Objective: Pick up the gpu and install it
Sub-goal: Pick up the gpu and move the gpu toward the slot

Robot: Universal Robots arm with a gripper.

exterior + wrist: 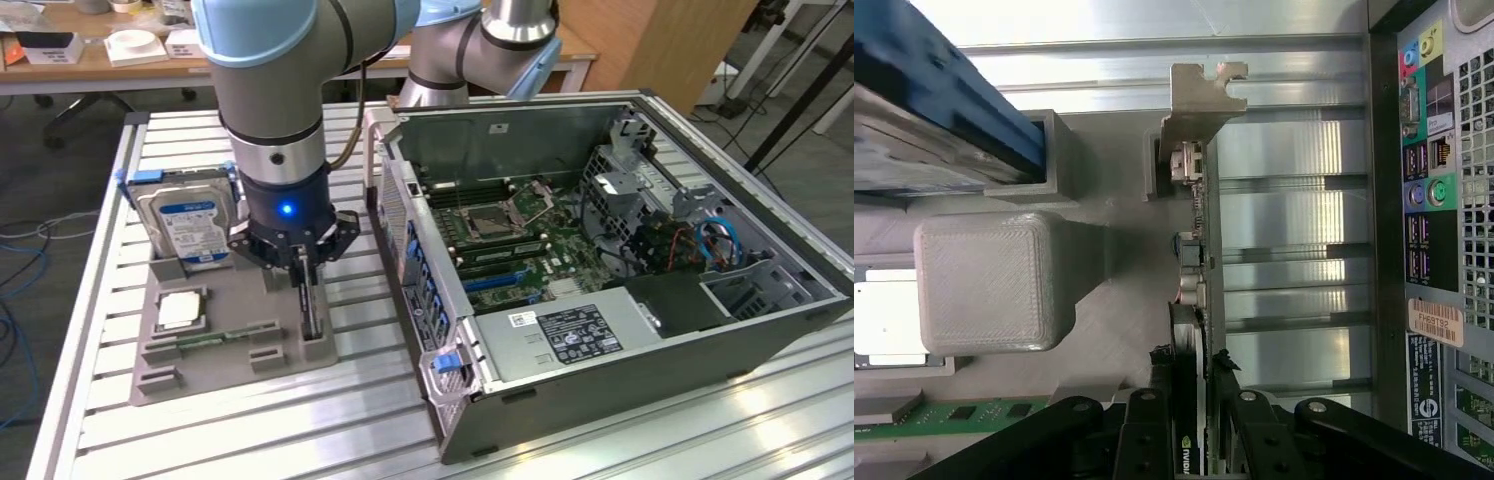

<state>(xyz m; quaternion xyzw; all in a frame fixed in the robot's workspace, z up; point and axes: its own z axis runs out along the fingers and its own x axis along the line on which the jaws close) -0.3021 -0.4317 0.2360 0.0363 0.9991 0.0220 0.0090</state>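
Note:
The gpu (311,305) stands on edge in a slot of the grey holder (220,380), a thin black card. In the wrist view the gpu (1201,240) runs away from the camera, with its silver bracket (1197,95) at the far end. My gripper (306,268) has come down over the card's upper edge. Seen from the wrist, the gripper (1196,378) has a black finger (1160,392) close on each side of the card and is opening. The card still rests in the holder.
On the holder also stand a blue-labelled hard drive (187,222), a processor (179,311) and a green memory stick (220,338). The open computer case (747,330) lies at the exterior view's right, motherboard (514,250) exposed. Its rear ports (1429,190) are close beside the card.

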